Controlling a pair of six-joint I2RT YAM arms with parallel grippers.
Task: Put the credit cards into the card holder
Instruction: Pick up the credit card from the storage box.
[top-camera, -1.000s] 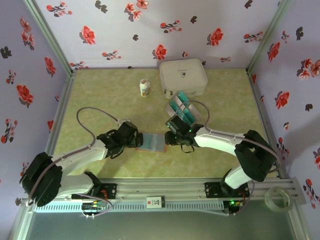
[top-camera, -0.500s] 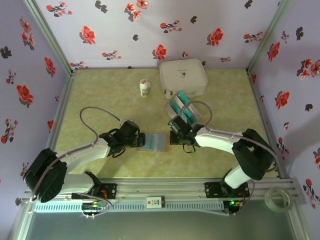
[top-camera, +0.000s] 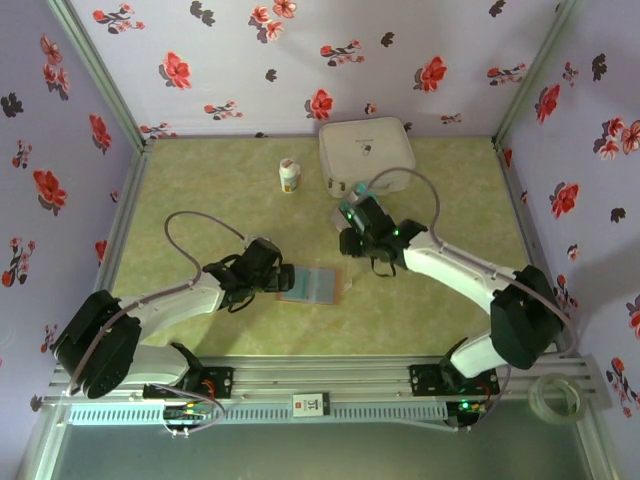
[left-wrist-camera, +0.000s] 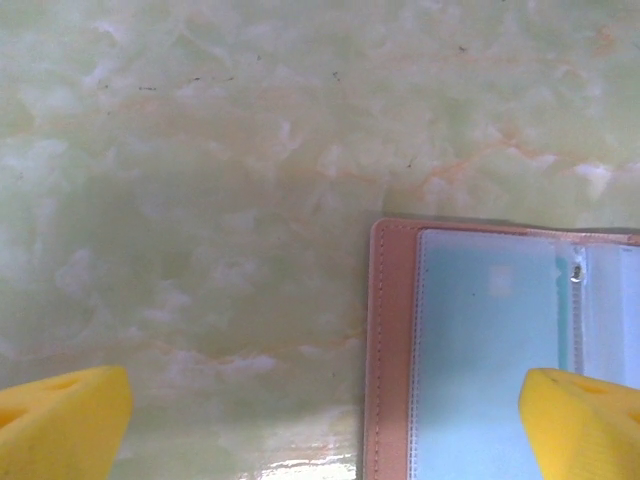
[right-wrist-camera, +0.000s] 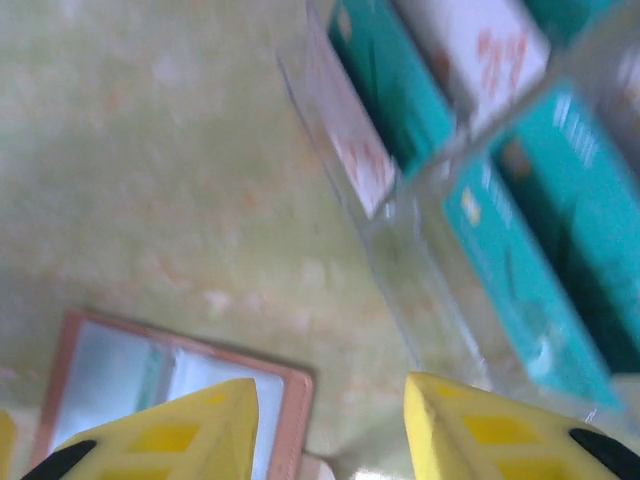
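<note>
Leftmost, the left end effector (top-camera: 283, 277) hangs with its jaws spread fully wide and nothing between them, right at the left edge of the card holder (top-camera: 315, 285). One card holder lies open and flat on the bench (top-camera: 200, 200), brown border up, pale blue pockets showing; no writing can be read on it. Farther back stands one small white bottle (top-camera: 289, 177), its label too small to read.

Right of the holder, the right end effector (right-wrist-camera: 330, 400) has its yellow fingers (right-wrist-camera: 215, 430) partly apart, gripping nothing. A second ago it hovered just beside the holder's right edge. It has since swung toward the far side and now sits over the clear rack (right-wrist-camera: 400, 270) of credit cards (right-wrist-camera: 385, 80). The holder's right edge reaches slightly farther right than before.

The cards stand on edge in the rack's compartments, teal with white bands bearing orange marks too blurred to read; their number cannot be told. Behind them rests one white rounded case (top-camera: 366, 155). One tape roll (top-camera: 553, 395) lies by the near rail.
</note>
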